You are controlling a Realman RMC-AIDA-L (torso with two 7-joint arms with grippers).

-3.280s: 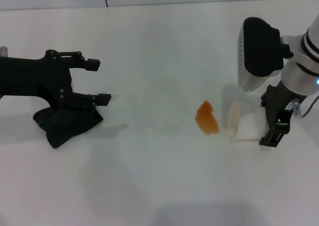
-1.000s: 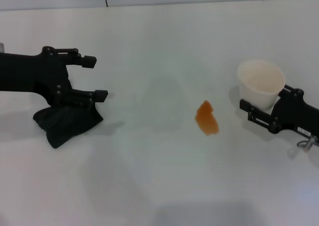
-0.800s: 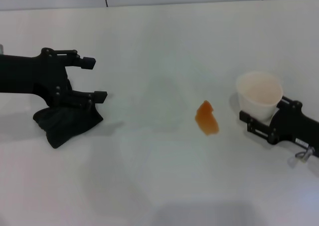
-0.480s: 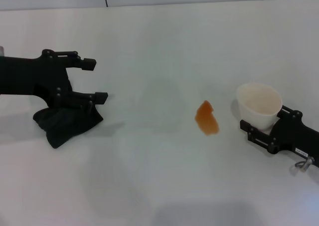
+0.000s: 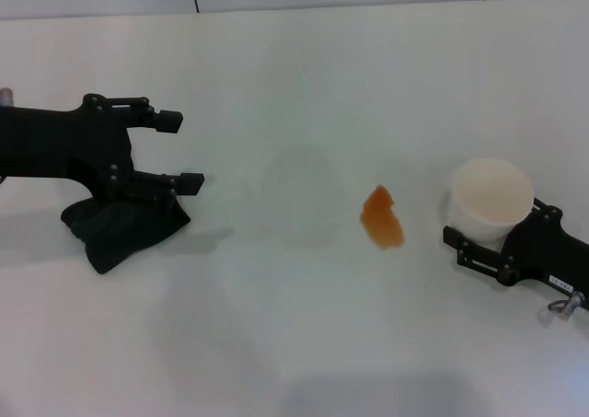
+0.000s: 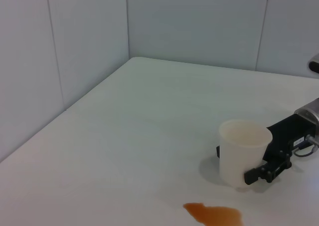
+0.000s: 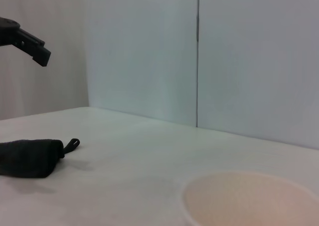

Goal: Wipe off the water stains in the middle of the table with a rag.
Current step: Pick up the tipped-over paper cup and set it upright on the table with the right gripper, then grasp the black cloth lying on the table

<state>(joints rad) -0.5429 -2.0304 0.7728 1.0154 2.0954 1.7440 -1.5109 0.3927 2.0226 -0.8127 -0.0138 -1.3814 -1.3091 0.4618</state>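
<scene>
The broad white table (image 5: 304, 76) lies bare between the two grippers, except for the orange-brown water stains (image 5: 381, 218) just beside the right gripper (image 5: 497, 237), whose jaws clasp a white paper cup (image 5: 490, 200). The left gripper (image 5: 181, 152) hangs spread wide above the small black cloth rag (image 5: 118, 233). The right wrist view alone shows the rag's loop tag (image 7: 71, 145).
</scene>
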